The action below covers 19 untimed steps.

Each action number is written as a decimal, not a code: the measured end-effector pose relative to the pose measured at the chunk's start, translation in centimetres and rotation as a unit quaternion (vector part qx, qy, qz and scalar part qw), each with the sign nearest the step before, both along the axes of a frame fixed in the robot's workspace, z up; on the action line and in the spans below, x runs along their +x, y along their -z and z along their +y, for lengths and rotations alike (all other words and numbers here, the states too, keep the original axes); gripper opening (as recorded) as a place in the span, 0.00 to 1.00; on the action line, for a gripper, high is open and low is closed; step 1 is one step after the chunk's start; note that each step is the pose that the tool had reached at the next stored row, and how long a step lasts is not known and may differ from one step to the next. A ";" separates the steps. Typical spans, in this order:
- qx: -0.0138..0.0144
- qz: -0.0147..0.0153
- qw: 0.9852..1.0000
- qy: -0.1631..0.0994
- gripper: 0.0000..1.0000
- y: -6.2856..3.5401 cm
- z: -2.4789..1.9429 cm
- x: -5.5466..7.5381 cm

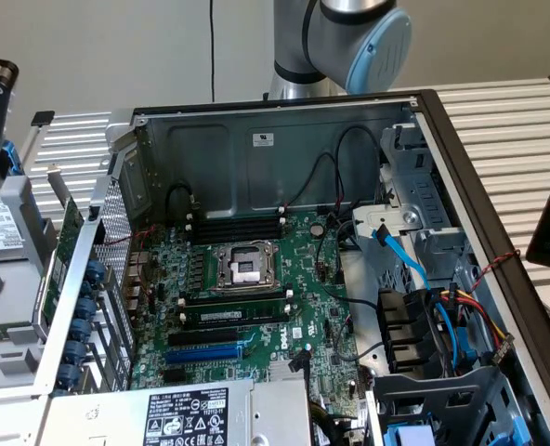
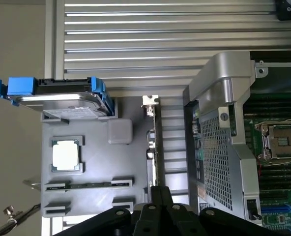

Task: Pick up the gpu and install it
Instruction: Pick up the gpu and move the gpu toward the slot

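1. Fingers (image 2: 159, 194): closed together with nothing between them. They hang above the gpu (image 2: 156, 147), in line with its upper edge and apparently clear of it.
2. Gpu: stands on edge in a gray holder tray (image 2: 94, 162) on the slatted surface (image 2: 135, 49), at about 9 o'clock of the computer case (image 1: 284, 158) in the exterior view. It is not yet lifted. Standing it upright likely offers a thin edge to grasp.
3. Case: lies open with the motherboard (image 1: 298, 279) facing up, presumably so cards can be seated from above.
4. Writing: white motherboard print appears to read DELL. The power supply label (image 1: 187, 413) shows certification marks, but its text is illegible.
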State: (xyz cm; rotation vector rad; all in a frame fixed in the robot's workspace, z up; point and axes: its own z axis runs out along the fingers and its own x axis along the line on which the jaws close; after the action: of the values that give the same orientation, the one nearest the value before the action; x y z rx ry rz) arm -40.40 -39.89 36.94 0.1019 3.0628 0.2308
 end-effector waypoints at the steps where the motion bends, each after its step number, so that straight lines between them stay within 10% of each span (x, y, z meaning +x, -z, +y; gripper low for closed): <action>1: 0.000 0.000 1.000 0.000 0.11 0.12 0.00 0.0; 7: -0.001 0.000 1.000 0.000 0.11 0.88 0.00 -0.1; 13: -0.010 0.001 1.000 0.000 0.11 1.59 0.00 -0.3; 19: -0.011 0.000 1.000 0.000 0.11 2.35 -0.01 -0.7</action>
State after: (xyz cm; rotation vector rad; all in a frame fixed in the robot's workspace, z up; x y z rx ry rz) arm -41.13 -39.90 34.59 0.1008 3.0651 0.1969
